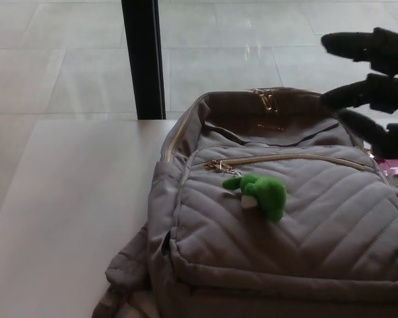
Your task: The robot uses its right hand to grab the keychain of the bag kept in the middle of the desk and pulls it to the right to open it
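A grey quilted backpack (278, 225) lies flat on the white desk (66, 212). Its front pocket zipper (285, 159) runs across in gold and looks shut, with the pull at the left end. A green plush keychain (262, 193) hangs from that pull and rests on the pocket. My right hand (375, 89) comes in from the right edge, above and to the right of the bag's top. Its three black fingers are spread apart and hold nothing. It is well clear of the keychain. My left hand does not show.
A pink bottle (395, 165) peeks out at the bag's right side, under my right hand. A black vertical post (143, 59) stands behind the desk, left of the bag. Beyond is pale tiled floor. The desk's left half is bare white surface.
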### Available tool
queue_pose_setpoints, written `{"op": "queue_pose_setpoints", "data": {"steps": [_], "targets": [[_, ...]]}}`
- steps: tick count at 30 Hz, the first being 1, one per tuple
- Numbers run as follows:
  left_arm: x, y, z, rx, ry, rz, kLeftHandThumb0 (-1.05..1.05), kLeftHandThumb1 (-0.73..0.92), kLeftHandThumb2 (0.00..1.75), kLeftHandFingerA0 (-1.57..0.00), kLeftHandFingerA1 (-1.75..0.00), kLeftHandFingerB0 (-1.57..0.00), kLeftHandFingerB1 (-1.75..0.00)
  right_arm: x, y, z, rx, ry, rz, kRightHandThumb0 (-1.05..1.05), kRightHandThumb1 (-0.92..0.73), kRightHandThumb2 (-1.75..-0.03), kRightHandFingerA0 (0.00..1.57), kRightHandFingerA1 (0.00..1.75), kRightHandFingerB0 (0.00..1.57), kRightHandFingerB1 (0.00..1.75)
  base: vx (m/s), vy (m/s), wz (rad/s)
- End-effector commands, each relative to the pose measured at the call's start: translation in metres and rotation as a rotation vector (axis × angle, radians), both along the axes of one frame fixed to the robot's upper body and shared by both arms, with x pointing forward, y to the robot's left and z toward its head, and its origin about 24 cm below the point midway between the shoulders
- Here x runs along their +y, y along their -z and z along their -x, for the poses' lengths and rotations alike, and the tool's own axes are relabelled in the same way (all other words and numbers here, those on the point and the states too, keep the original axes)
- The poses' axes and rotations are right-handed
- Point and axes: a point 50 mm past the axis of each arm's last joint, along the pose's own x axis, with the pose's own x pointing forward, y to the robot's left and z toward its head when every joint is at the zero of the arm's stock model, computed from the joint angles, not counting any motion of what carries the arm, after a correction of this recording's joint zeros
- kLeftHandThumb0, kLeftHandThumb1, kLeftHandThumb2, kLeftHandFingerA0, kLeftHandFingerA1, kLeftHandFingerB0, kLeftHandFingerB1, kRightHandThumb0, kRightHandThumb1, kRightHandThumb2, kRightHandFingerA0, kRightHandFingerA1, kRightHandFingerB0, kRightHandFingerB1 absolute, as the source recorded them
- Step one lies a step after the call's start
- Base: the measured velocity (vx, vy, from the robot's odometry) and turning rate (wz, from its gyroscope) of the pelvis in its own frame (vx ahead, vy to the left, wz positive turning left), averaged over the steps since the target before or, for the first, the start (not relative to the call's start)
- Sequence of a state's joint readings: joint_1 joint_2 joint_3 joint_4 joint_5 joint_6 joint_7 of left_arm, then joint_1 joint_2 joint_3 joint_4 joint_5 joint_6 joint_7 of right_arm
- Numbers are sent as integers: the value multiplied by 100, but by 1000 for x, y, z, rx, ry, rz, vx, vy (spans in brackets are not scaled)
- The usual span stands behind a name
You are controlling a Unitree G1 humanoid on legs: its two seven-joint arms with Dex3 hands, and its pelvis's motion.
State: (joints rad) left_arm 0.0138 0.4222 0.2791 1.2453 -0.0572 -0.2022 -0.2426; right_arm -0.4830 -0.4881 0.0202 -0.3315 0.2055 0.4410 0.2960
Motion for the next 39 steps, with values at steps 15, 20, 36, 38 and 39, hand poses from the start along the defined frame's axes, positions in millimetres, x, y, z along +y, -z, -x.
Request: {"op": "queue_pose_setpoints", "data": {"steps": [15,20,36,38,39], "targets": [[3,-3,-2,-4,8,-26,-54,59,58,-69,-55,-58,-41,22,14,-2,118,6,199,-70,-63,-59,61,75,49,41,0,0,0],[2,-3,-4,-20,-2,-8,-55,58,58,-71,-56,-60,-42,38,13,5,60,-45,268,-70,-65,-60,65,75,54,40,0,0,0],[0,-2,-6,-8,29,-13,-57,61,59,-68,-57,-58,-42,22,29,3,110,23,502,-76,-72,-62,67,72,52,37,0,0,0],[0,-2,-6,-12,37,-8,-57,62,59,-66,-58,-55,-41,20,29,2,106,37,516,-74,-72,-62,69,77,51,37,0,0,0],[0,-3,-6,-14,41,-6,-57,62,59,-66,-58,-55,-41,19,29,2,104,44,521,-74,-72,-62,69,77,51,37,0,0,0]]}}
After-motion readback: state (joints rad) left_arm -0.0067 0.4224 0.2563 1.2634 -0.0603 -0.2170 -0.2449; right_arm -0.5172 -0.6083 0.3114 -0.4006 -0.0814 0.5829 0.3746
